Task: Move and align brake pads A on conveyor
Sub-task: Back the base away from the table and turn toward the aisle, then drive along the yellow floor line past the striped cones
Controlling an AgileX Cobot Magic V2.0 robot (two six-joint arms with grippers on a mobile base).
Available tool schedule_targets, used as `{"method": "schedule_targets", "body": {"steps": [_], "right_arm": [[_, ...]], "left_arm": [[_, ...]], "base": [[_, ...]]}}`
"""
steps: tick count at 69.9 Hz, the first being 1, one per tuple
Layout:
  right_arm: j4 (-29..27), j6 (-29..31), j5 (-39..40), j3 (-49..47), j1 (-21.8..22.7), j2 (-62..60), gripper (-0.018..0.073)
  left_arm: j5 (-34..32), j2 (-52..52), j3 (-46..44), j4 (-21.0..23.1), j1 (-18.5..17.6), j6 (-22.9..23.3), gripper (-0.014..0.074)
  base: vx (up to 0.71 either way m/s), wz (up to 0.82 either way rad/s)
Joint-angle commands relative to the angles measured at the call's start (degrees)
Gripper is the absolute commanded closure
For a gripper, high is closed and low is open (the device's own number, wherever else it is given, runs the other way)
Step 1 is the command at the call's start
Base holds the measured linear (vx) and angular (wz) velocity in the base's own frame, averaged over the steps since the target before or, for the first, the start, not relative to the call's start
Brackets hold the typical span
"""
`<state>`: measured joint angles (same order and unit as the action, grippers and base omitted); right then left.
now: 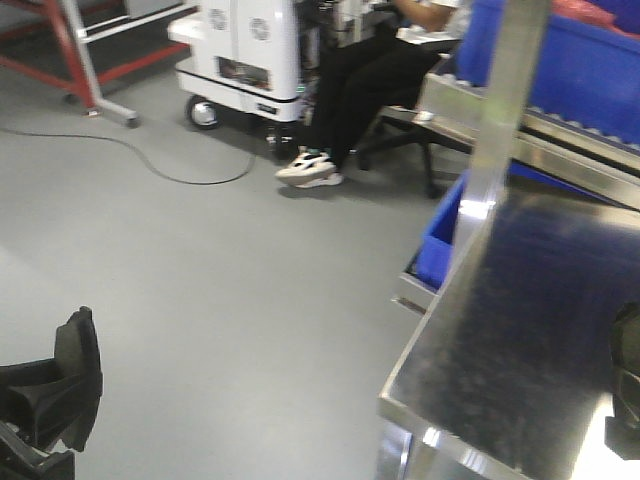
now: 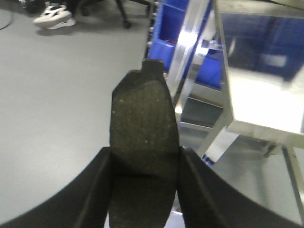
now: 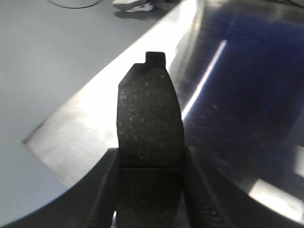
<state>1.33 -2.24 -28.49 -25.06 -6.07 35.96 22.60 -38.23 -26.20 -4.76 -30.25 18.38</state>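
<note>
Carrying step: left jaws clamp one pad (image 2: 142, 123), right jaws another pad (image 3: 149, 118); next, reach the unseen conveyor.

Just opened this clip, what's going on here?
Both arms are carrying parts. The left gripper is shut on a brake pad, held over the grey floor beside the steel table. The right gripper is shut on a second brake pad, held above that table's top near its edge. No conveyor is in view, so neither pad is placed yet. A seated person is in the background.
</note>
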Motion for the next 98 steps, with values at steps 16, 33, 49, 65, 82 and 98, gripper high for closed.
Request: {"method": "schedule_targets", "body": {"steps": [16, 33, 49, 65, 82, 98], "right_arm": [[0.29, 0.6, 4.2, -1.77, 0.28, -0.07, 0.0515], [0.29, 0.6, 4.2, -1.77, 0.28, -0.07, 0.0515], [0.29, 0.6, 4.2, -1.77, 0.28, -0.07, 0.0515], [0.29, 0.6, 4.2, -1.77, 0.28, -0.07, 0.0515], [0.29, 0.6, 4.2, -1.77, 0.28, -0.07, 0.0515], [0.29, 0.6, 4.2, -1.77, 0.28, -0.07, 0.0515]], "left_arm": [[-4.87, 0.24, -1.68, -0.25, -0.35, 0.23, 0.0458], [-4.73, 0.24, -1.68, -0.25, -0.35, 0.23, 0.0458], [-4.73, 0.24, -1.68, -0.25, -0.35, 0.23, 0.0458], [-4.73, 0.24, -1.68, -0.25, -0.35, 0.23, 0.0458], [-4.73, 0.24, -1.68, -0.25, -0.35, 0.23, 0.0458], [-4.73, 0.24, -1.68, -0.25, -0.35, 0.23, 0.0458]], "base": [[-0.08, 0.64], [-0.05, 0.64], [0.0, 0.49], [0.07, 0.39], [0.11, 0.42], [0.11, 0.42]]}}
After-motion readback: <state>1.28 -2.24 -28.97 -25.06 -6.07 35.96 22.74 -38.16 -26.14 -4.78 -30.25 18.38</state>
